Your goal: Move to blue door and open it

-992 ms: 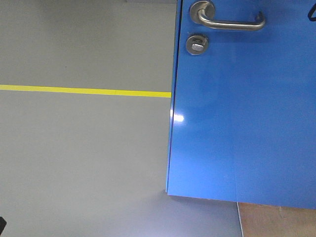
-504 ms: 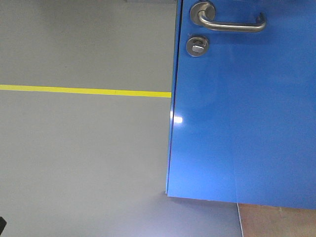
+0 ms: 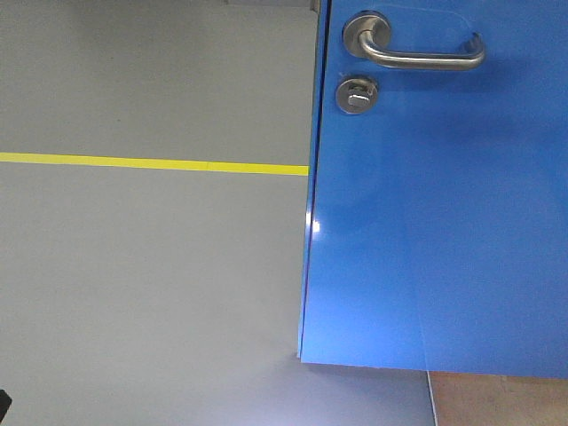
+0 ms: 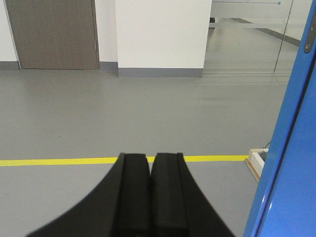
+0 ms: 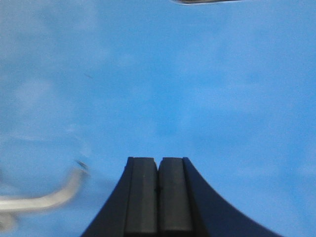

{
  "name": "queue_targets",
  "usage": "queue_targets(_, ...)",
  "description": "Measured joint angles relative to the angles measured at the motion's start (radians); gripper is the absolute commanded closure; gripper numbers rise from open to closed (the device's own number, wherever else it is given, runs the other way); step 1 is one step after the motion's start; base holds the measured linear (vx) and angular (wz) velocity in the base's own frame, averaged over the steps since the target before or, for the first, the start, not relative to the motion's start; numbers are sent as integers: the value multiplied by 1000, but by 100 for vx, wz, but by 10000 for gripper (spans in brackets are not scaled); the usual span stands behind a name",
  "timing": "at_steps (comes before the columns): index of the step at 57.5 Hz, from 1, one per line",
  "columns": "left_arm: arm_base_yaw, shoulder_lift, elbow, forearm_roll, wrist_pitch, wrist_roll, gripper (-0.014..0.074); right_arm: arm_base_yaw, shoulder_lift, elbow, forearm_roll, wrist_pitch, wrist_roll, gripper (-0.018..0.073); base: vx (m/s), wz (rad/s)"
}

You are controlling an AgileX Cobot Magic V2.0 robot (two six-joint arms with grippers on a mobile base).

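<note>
Blue door [image 3: 444,222]: it fills the right side of our front view, and its left edge stands away from any frame, so we think it is already open a little.
Our right gripper [image 5: 158,197]: jaws are pressed shut with nothing in them. It points straight at the blue door, very near it.
Our left gripper [image 4: 150,197]: jaws are shut too, and hold nothing. It points out over the grey floor [image 4: 123,118], with the door's edge just to its right.
Handle [image 3: 417,51]: the steel lever sits high on the door in our front view. In the right wrist view it shows blurry at the lower left, beside our gripper and not touching it.
Lock [image 3: 357,93]: the round knob sits just under the handle.
Yellow line [image 3: 151,163]: it runs across the floor and goes behind the door.
Step now: we think we have reached the door and are at the opening part.
Next move: we think the right gripper must go to the handle or push the door wider. We should go slow, so the door does not bump the arm.
</note>
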Motion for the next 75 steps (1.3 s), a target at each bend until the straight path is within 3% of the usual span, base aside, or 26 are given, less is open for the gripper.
queue_targets(10,0,0,0,0,0,0,524,-34,-264,216,-164,3,70,561,0,0)
queue_targets(22,0,0,0,0,0,0,524,-37,-559,497,-261,8,150,561,0,0)
queue_targets(23,0,0,0,0,0,0,524,-37,-858,770,-269,20,239,561,0,0)
queue_targets(30,0,0,0,0,-2,0,524,-31,-929,880,-271,-3,245,561,0,0)
queue_targets(46,0,0,0,0,0,0,524,86,-932,917,-286,-28,248,561,0,0)
queue_targets(75,0,0,0,0,0,0,524,94,-932,917,-290,-28,248,561,0,0)
